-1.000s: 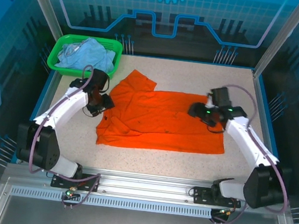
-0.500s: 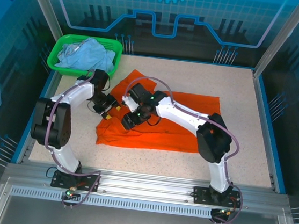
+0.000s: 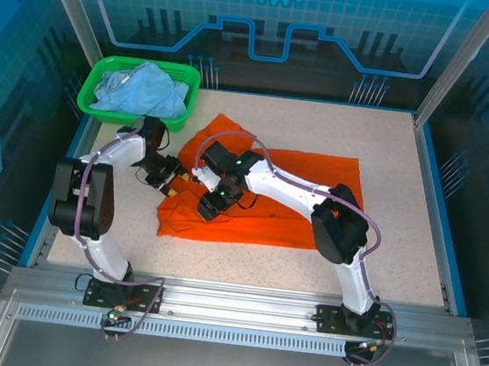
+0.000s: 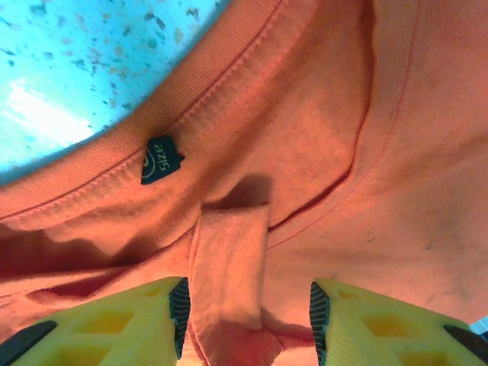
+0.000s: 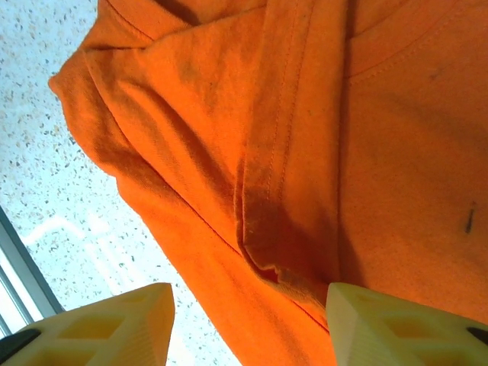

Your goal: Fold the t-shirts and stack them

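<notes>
The bright orange t-shirt point(image 3: 277, 219) lies spread on the table, collar end to the left. Its dark neck label point(image 4: 160, 158) shows on the collar band. My left gripper point(image 3: 172, 177) stands open at the collar, and a raised fold of orange cloth point(image 4: 229, 267) sits between its yellow fingers point(image 4: 122, 324) without being pinched. My right gripper point(image 3: 211, 204) hangs open just beside it over the shirt's left part, above a hemmed edge point(image 5: 263, 191) and the shirt's border. The pale blue t-shirt point(image 3: 145, 85) lies crumpled in the basket.
The green plastic basket point(image 3: 90, 99) stands at the back left corner, close to the left arm. The right arm stretches across the shirt from the right. Speckled table point(image 3: 390, 147) is bare to the right and behind. A metal rail point(image 3: 239, 310) runs along the near edge.
The right arm has swung from the shirt's right side across to its left part, stopping beside the left gripper. The left gripper has shifted a little at the collar.
</notes>
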`<state>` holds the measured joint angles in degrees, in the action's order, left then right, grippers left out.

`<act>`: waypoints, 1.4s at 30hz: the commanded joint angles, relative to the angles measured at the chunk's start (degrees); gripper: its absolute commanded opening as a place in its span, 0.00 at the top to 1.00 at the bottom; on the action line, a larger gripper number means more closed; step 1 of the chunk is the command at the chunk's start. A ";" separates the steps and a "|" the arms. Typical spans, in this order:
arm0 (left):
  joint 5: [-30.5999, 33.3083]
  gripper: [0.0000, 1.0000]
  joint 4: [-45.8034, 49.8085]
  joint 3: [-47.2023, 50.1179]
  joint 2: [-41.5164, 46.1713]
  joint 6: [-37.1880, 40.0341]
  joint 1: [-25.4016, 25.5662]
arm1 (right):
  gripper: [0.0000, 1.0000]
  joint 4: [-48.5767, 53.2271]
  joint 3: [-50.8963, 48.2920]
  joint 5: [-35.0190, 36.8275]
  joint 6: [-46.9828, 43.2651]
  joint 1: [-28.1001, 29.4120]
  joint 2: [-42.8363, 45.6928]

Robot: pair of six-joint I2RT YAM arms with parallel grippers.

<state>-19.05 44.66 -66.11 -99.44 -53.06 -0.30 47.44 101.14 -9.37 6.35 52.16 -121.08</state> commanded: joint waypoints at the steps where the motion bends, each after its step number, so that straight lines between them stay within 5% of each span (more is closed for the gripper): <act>1: -1.95 0.52 0.99 1.24 0.98 0.25 -0.93 | 0.44 3.05 3.05 0.83 -1.76 1.53 -3.03; 22: -2.66 0.50 0.41 4.58 4.05 1.02 -3.75 | 0.61 4.50 3.10 4.91 -2.34 2.07 -4.67; 42: -1.61 0.57 0.31 7.39 11.55 2.82 -3.52 | 0.98 4.33 3.56 3.02 -2.01 1.32 -4.72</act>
<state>-19.97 44.49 -60.10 -91.72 -51.75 -3.60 50.57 104.33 -4.78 4.03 53.32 -125.60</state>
